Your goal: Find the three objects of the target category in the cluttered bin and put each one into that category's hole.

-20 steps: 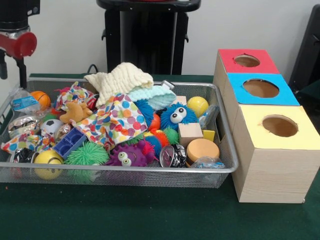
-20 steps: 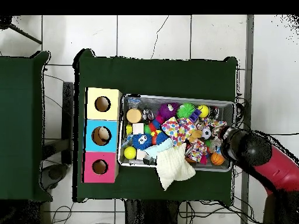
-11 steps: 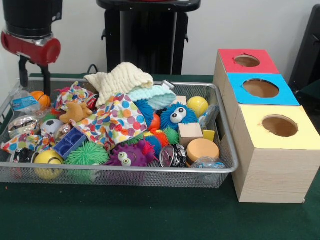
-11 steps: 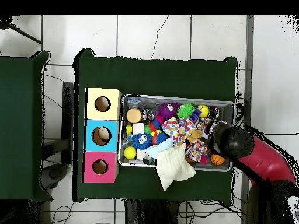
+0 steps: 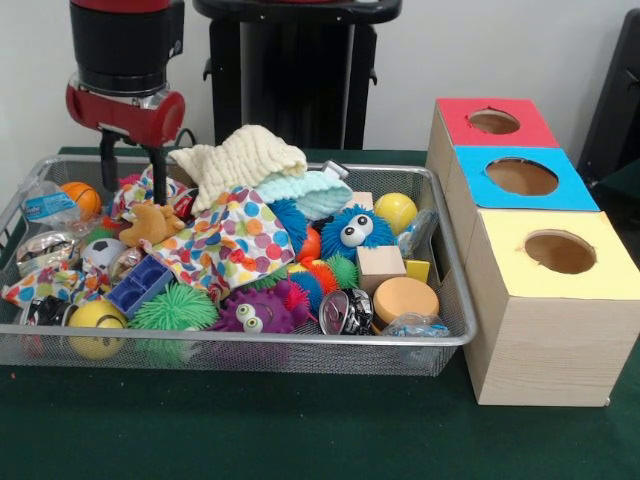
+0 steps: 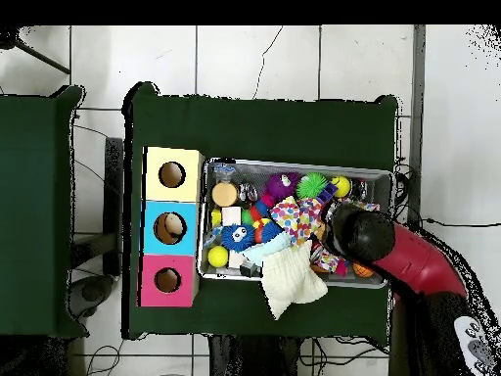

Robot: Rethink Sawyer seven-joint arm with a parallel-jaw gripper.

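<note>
1. The end effector [image 5: 132, 170] hangs over the far left part of the wire bin [image 5: 455, 335], in the front view. Its two fingers stand apart and hold nothing: released.
2. The target category is not stated and cannot be read from the scene. Candidates fill the bin: cloths, balls, fuzzy toys, blocks.
3. Directly beneath and just in front of the end effector lie a tan plush figure [image 5: 152, 224] and a patterned fabric piece [image 5: 140, 187]. By judgement, these are the nearest graspable items.
4. The cream knitted cloth [image 5: 240, 155] lies just to the right of the end effector in the front view. The orange ball [image 5: 80, 197] lies to its left.
5. The three boxes with holes, red [image 5: 494, 121], blue [image 5: 522, 177] and yellow [image 5: 560, 252], stand outside the bin's right end in the front view, well apart from the end effector.
6. Any grasped item must travel the bin's full length to reach a hole.
</note>
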